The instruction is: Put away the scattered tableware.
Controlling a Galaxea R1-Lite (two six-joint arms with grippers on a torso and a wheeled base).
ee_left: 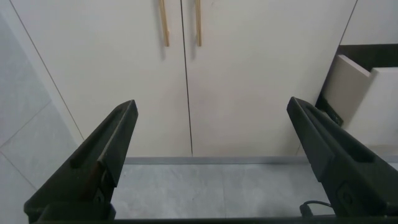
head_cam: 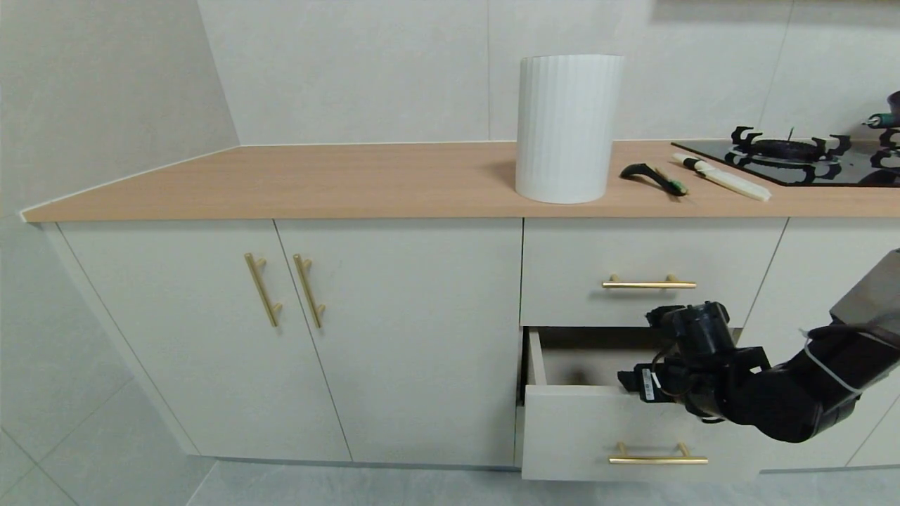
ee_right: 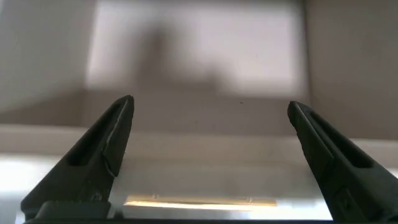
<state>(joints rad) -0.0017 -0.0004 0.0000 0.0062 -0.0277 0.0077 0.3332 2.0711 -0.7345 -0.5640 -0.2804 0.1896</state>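
Step in hand: lower drawer (head_cam: 562,429) is standing open; right gripper (head_cam: 631,381) is hovering over it, jaws spread, empty. Left gripper (ee_left: 211,124) is spread too, facing cabinet doors (ee_left: 249,68).

Tableware: dark-handled utensil (head_cam: 654,176) and cream utensil (head_cam: 724,179) are lying on the countertop (head_cam: 316,183), right of the white canister (head_cam: 566,126), long axes slanting far-left to near-right.

Next, likely: right gripper going down deeper into the open drawer.

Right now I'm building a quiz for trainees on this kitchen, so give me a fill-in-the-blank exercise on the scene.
The white container stands on the wooden ____.
The upper drawer is shut, while the lower drawer is ____.
A dark utensil and a pale utensil lie between the container and the ____.
The right gripper hangs at the lower drawer, its jaws ____.
Missing words: counter; open; stove; open.
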